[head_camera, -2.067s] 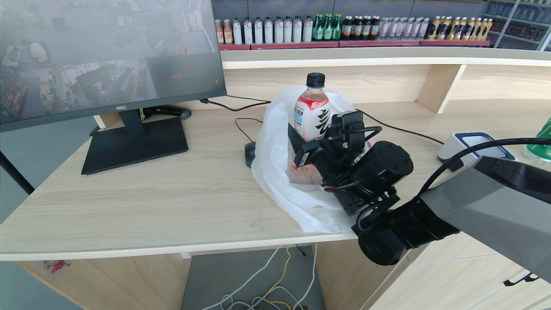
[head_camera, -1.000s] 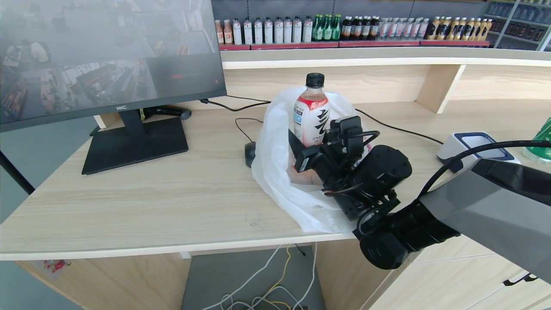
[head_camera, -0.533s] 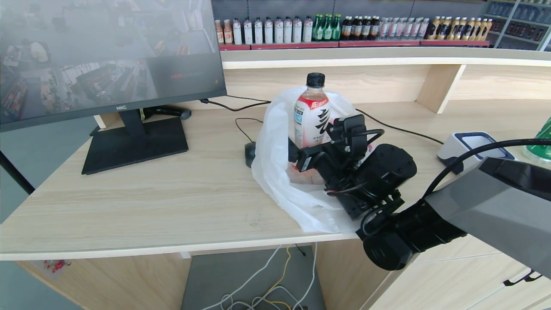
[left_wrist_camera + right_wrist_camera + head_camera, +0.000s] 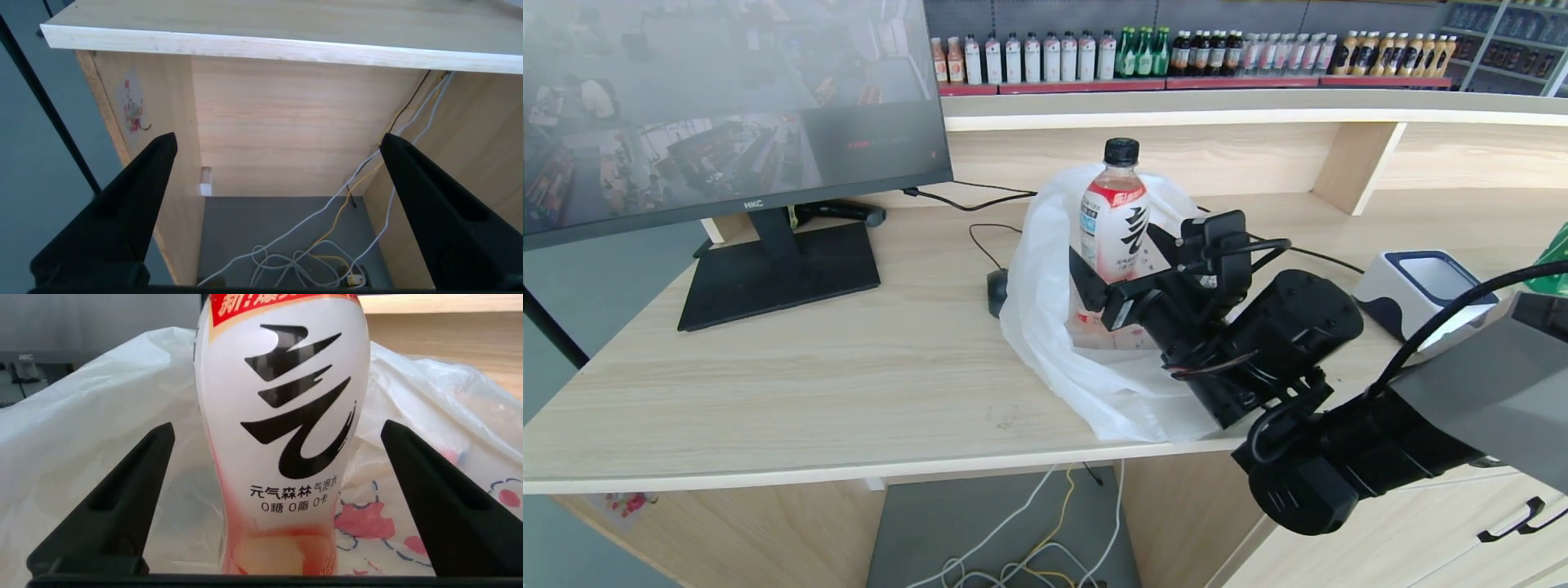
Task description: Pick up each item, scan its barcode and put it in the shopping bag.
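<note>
Currently the right gripper (image 4: 1119, 253) hangs wide open at the mouth of the white shopping bag (image 4: 1045, 318), holding nothing. The bottle (image 4: 1113, 216) stands upright inside the bag, straight ahead of the spread fingers and touching neither. The bag sits on the wooden counter (image 4: 849, 376), with a mouse (image 4: 996, 292) just beside it on the monitor's (image 4: 727, 106) side and the scanner (image 4: 1421, 286) on the other. The left gripper (image 4: 278, 139), also spread wide and empty, sits higher than the counter's edge, facing loose cables (image 4: 310, 261).
</note>
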{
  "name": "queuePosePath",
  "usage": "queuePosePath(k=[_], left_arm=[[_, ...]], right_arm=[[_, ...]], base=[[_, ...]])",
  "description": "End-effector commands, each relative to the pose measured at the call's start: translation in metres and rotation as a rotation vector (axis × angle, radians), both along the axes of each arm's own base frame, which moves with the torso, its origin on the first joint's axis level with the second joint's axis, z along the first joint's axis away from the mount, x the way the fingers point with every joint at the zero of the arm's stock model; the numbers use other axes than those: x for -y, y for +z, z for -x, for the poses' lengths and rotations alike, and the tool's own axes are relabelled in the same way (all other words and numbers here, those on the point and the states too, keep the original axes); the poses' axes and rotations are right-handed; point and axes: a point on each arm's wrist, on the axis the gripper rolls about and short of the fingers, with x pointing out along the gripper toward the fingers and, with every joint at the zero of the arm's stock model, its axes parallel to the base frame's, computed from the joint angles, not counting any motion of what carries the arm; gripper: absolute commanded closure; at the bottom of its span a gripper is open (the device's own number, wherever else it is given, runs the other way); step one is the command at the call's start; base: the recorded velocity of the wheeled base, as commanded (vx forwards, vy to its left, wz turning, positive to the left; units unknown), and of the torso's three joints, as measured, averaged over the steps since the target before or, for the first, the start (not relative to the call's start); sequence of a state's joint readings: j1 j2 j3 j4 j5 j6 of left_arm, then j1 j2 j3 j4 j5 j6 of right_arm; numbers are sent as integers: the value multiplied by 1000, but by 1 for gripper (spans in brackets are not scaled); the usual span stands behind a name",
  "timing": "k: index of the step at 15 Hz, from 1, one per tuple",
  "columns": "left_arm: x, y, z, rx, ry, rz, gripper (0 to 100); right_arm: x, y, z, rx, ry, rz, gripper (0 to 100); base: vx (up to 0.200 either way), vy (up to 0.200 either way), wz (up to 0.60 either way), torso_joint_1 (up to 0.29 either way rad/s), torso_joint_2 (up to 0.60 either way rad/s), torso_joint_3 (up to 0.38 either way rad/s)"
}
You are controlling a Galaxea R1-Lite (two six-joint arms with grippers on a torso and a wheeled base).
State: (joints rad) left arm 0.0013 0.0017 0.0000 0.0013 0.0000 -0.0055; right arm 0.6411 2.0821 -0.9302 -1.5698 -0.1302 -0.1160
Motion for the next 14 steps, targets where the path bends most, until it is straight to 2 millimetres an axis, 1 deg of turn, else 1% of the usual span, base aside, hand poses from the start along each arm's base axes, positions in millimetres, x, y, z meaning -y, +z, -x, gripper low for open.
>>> queuePosePath(k=[1, 6, 9, 10, 14], left_arm=[[0, 0, 0, 0, 0, 1, 0], [0, 0, 0, 0, -1, 1, 0], [0, 0, 0, 0, 0, 1, 0], [0, 0, 0, 0, -1, -1, 0], [0, 0, 0, 0, -1, 1, 0]], right_arm=[[10, 15, 14, 19, 1, -12, 0], [28, 32, 55, 23, 29, -10, 0], [39, 38, 68, 29, 29, -13, 0], [43, 43, 73, 40, 29, -21, 0], [54, 47, 88, 44, 28, -23, 0]], base=[[0, 0, 0, 0, 0, 0], [0, 0, 0, 0, 0, 0], [0, 0, 0, 0, 0, 0], [0, 0, 0, 0, 0, 0], [0, 0, 0, 0, 0, 0]])
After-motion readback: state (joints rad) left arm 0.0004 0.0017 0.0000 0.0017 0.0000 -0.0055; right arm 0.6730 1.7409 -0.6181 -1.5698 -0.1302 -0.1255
